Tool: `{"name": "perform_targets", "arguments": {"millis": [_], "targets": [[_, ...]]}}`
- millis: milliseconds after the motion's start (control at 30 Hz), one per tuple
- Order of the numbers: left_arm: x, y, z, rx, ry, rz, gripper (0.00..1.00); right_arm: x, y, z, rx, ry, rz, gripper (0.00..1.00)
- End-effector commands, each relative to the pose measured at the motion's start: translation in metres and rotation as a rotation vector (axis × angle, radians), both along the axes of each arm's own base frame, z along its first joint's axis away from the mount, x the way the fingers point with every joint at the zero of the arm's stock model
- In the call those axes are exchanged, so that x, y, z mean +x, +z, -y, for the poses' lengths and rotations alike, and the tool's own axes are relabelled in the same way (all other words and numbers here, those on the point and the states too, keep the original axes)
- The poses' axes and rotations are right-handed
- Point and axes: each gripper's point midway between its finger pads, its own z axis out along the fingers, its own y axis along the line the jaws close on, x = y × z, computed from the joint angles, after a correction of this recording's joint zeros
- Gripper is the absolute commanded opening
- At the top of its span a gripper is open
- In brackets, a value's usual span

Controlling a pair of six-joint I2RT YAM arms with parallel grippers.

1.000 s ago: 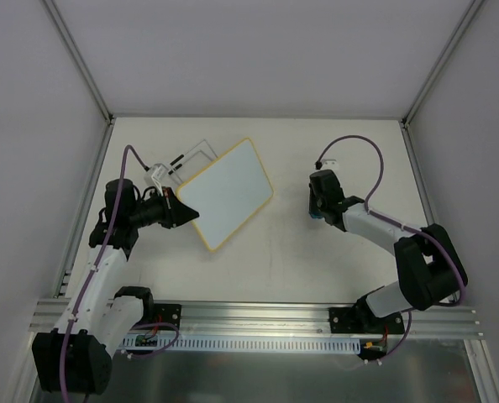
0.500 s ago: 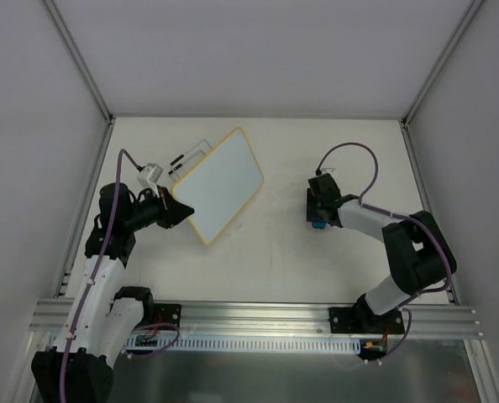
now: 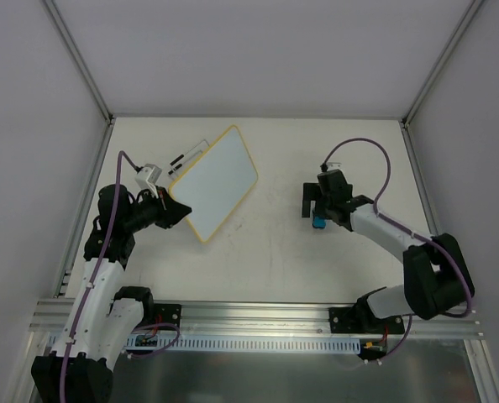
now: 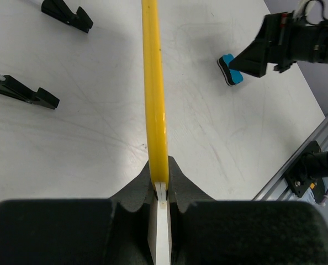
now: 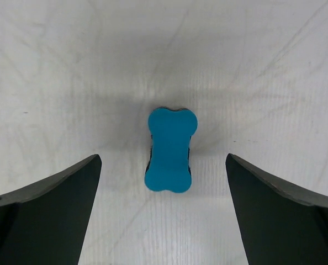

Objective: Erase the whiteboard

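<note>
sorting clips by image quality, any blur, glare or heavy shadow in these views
Top view: even soft light, sharp, no glare on the whiteboard. Left wrist view: mild sheen along the board's yellow rim; the left gripper at the bottom is dark and soft. Right wrist view: eraser sharp with a faint shadow around it; right gripper dark, featureless.
</note>
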Motion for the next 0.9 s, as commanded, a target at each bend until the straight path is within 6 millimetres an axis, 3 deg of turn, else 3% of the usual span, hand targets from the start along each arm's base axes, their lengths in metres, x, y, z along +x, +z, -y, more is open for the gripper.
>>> {"name": "perform_targets", "arguments": {"millis": [0,167,400,500,633,700,733,867], "targets": [[0.01,0.033,-0.001,0.023,-0.002,0.177,0.0,-0.004,0.037,0.0,0.035,0.038,0.09,0.99],[0.024,0.045,-0.009,0.057,0.048,0.208,0.0,-0.019,0.077,0.007,0.062,0.098,0.232,0.99],[0.059,0.082,-0.025,0.154,0.117,0.326,0.0,-0.043,0.111,0.015,0.101,0.159,0.4,0.99],[0.074,0.091,-0.028,0.19,0.112,0.361,0.0,-0.046,0.117,0.015,0.125,0.163,0.453,0.99],[0.095,0.086,-0.031,0.26,0.071,0.383,0.0,-0.047,0.113,0.013,0.132,0.17,0.453,0.99],[0.103,0.096,-0.03,0.28,0.046,0.437,0.0,-0.047,0.111,0.012,0.139,0.173,0.445,0.99],[0.111,0.091,-0.039,0.284,0.06,0.419,0.0,-0.047,0.111,0.011,0.143,0.175,0.444,0.99],[0.12,0.097,-0.046,0.256,0.018,0.449,0.0,-0.049,0.112,0.012,0.142,0.172,0.452,0.99]]}}
